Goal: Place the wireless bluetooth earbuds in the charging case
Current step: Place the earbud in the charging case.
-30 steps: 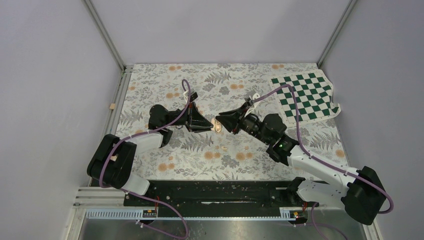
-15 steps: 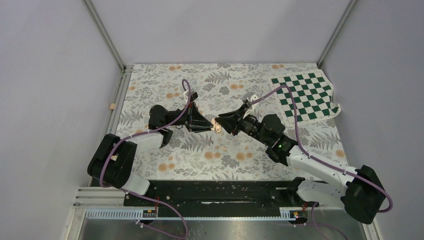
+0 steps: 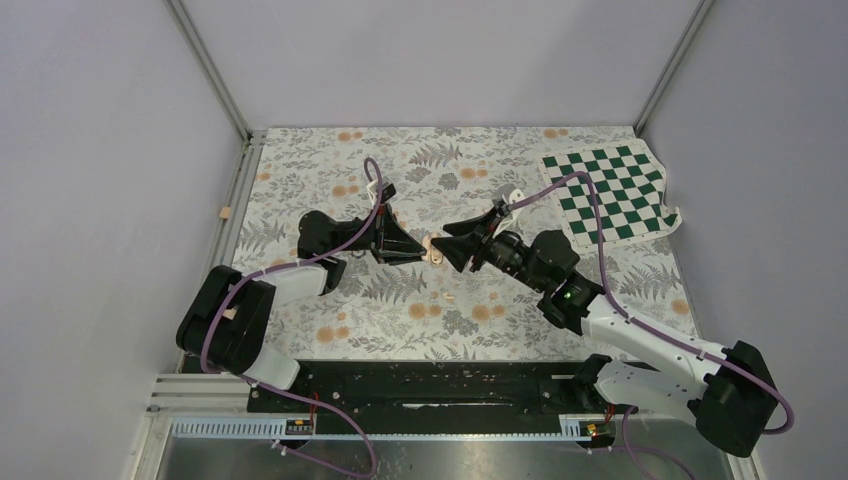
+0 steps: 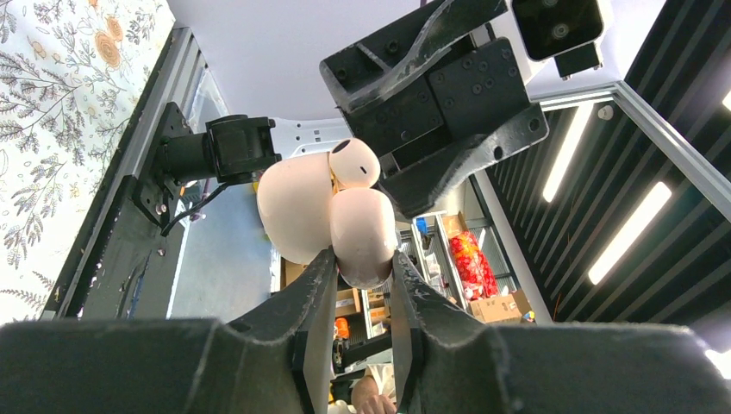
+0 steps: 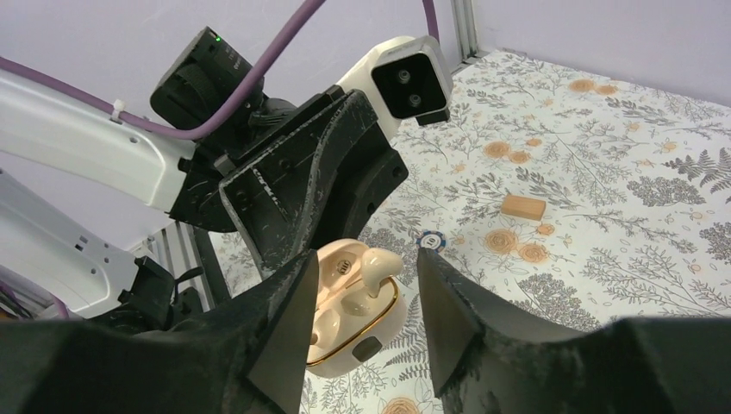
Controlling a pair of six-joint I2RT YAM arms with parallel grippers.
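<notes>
My left gripper (image 4: 362, 259) is clamped tight on the charging case (image 4: 297, 207), up over the middle of the floral mat (image 3: 300, 160). My right gripper (image 5: 366, 259) has its jaws apart either side of an earbud (image 5: 377, 266) sitting in the open case. The moulded lettering on my left gripper is too scuffed to read.

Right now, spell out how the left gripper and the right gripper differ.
The left gripper is shut on the charging case; the right gripper stands open, gripping nothing. The left gripper's fingers pinch the case's body, while the right gripper's fingers flank the earbud seated in it, with gaps either side. Both are black, two-fingered, facing each other.
</notes>
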